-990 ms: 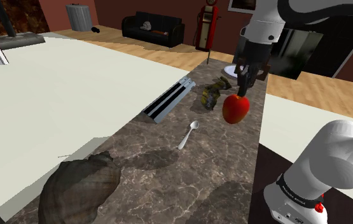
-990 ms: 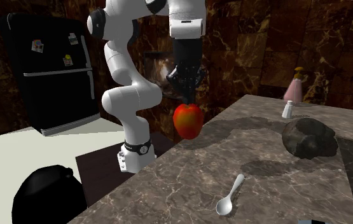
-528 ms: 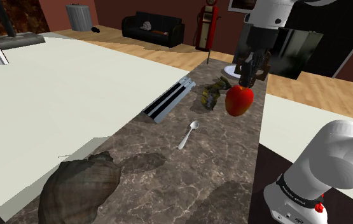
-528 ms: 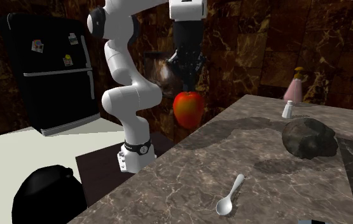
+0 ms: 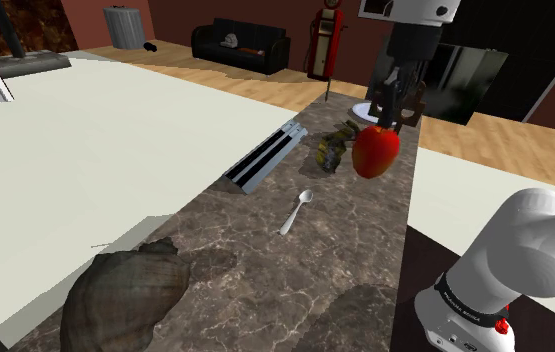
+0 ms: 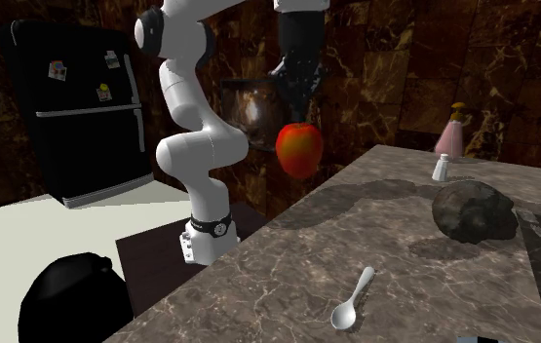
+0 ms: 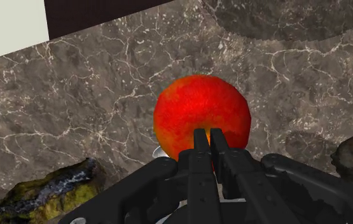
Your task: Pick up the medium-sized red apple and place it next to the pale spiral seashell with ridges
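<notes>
The apple (image 5: 375,152) is hanging in the air above the far end of the counter (image 5: 295,270), and I am gripping it at its very top with the gripper (image 5: 389,122). In the wrist view the two fingers (image 7: 200,153) are standing close together, clamped on the crown of the fruit.

Reading the shoulder view from its left: the shell (image 5: 125,295) is lying at the near left corner of the counter, drawn grey-brown, large and ridged. A slatted grey bar (image 5: 265,158) is lying further along, then a white spoon (image 5: 298,211), then a mossy lump (image 5: 331,148) just beside the apple. The apple is well apart from the shell, so I am judging the carry as barely begun.

To do this well, I am planning to hold this height while crossing, so the fruit clears the lump and the spoon. The hold looks narrow, on the top only, so I am expecting the apple to swing if I move sharply; slow, even travel suits it. I am aiming for bare counter on the shell's spoon side, near but not touching, since the shell is sitting close to the counter's edge. I am intending to lower until the apple rests before letting go, because a round fruit dropped will roll.
</notes>
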